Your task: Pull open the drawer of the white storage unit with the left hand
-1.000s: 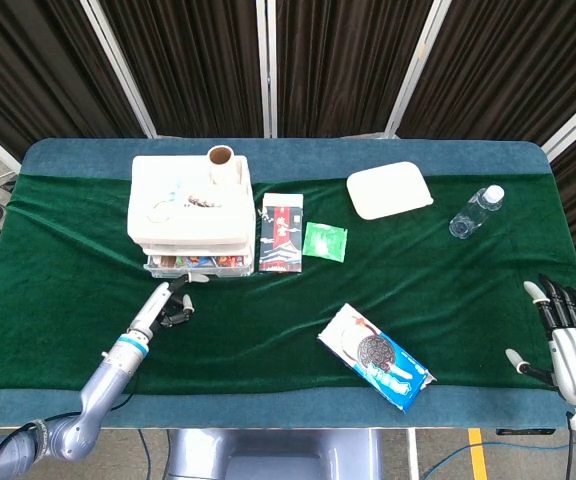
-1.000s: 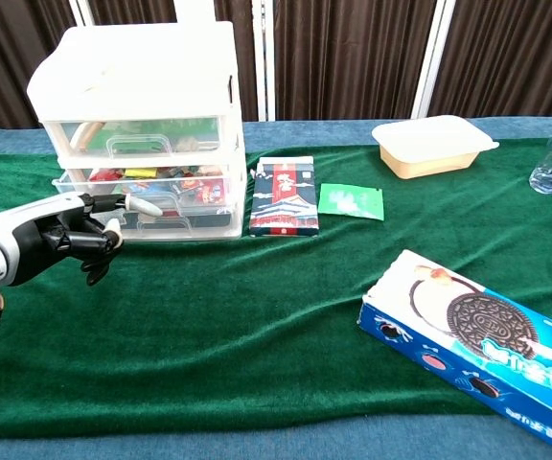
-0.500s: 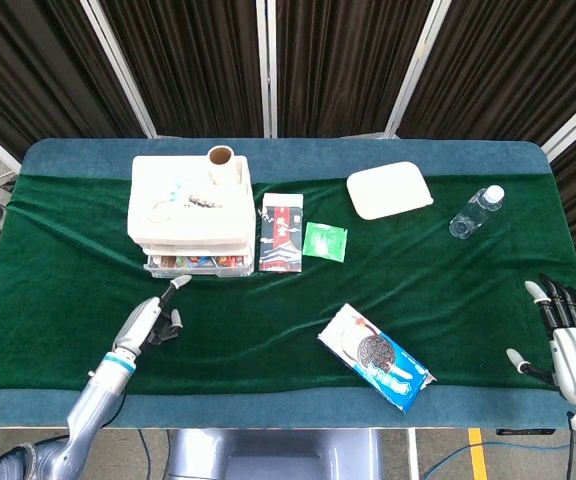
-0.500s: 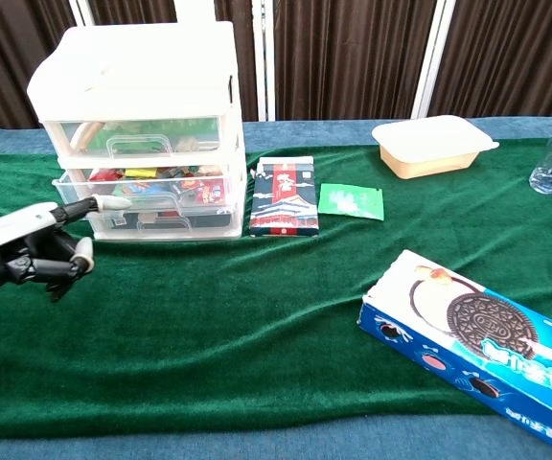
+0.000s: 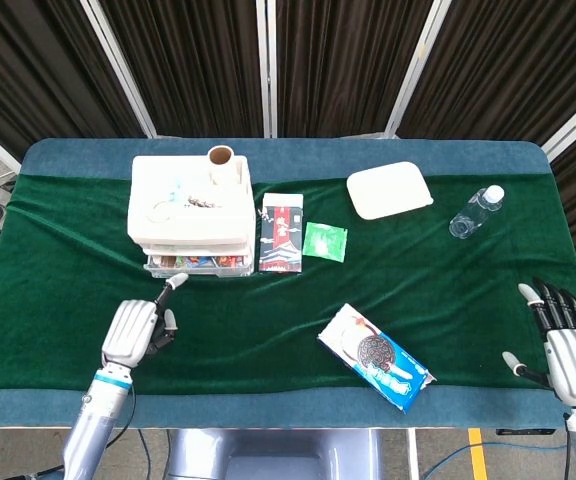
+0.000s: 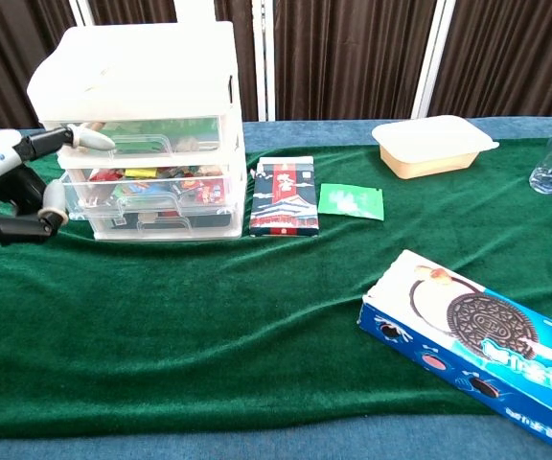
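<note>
**Left hand hangs short of the drawers, middle one already partly open**

My left hand [image 5: 136,330] hovers over the green cloth [image 5: 268,310] in front of the white storage unit [image 5: 190,215], near it but touching nothing. One finger points towards the unit and the thumb stands out to the side; the hand holds nothing. In the chest view, the same hand [image 6: 8,182] sits at the left edge of the picture, its pointing fingertip level with the top drawer [image 6: 137,137] but clear of it.

The unit stands at the back left of the table, just beside a red and white packet [image 5: 282,232]. It has three clear drawers stacked one over another. The lower ones look to sit a little proud of the top one, and the middle one is partly drawn out. I judge the step in hand to be the withdrawal: no finger is on a handle.

Opening the drawer further would call for me to bring the fingertips forward and under a drawer handle [image 6: 140,146], hook it, then draw straight back towards myself. The unit looks light, so it may slide with the pull.

My right hand [image 5: 566,345] rests at the far right edge, fingers spread, holding nothing, well away from the biscuit box [image 5: 375,357].
</note>
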You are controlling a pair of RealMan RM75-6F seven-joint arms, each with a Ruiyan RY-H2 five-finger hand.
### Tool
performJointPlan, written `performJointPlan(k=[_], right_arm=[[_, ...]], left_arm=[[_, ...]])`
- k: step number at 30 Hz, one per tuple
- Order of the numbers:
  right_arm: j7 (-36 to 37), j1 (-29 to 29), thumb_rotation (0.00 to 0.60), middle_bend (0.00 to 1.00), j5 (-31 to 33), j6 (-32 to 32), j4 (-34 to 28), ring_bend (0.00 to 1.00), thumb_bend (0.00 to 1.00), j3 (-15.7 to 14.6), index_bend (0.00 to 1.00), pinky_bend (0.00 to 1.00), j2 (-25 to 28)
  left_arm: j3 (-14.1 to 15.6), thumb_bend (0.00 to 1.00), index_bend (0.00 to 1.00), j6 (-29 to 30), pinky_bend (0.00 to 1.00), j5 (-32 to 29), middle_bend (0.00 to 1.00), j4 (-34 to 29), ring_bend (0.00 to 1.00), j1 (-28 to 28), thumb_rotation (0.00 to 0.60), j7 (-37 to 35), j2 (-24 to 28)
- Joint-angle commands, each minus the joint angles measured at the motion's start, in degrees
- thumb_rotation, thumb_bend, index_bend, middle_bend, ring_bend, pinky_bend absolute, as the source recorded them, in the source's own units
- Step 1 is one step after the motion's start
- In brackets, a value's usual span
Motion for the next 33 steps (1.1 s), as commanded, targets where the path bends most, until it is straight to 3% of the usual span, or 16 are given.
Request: performJointPlan(k=[1, 11, 28, 33], right_arm=[[0.0, 0.1, 0.6, 0.0, 0.1, -0.1, 0.0, 0.0, 0.08, 0.0, 0.07, 0.05, 0.0], [0.3, 0.1, 0.6, 0.0, -0.1, 0.0, 0.0, 0.0, 0.08, 0.0, 0.07, 0.05, 0.0], [0.4, 0.1, 0.6, 0.0, -0.3, 0.0, 0.2, 0.0, 0.08, -0.1, 0.07, 0.05, 0.0], [0.5, 0.1, 0.6, 0.0, -0.3, 0.1, 0.2, 0.0, 0.08, 0.0, 0.07, 0.05, 0.0]], left_arm=[[-2.7, 0.87, 0.14, 0.4, 0.75, -4.0, 0.95, -1.3, 0.82, -0.9, 0.6, 6.0, -0.4], [-6.9, 0.87, 0.18, -1.5, 0.75, -15.6, 0.95, -1.1, 0.82, -4.3, 0.6, 16.0, -1.3], [-8.6, 0.87, 0.16, -5.2, 0.75, -26.3, 0.95, 1.1, 0.82, -8.2, 0.6, 16.0, -1.8], [-8.2, 0.87, 0.22, -5.2, 0.75, -26.9, 0.95, 0.8, 0.82, -8.7, 0.6, 15.9, -1.6]])
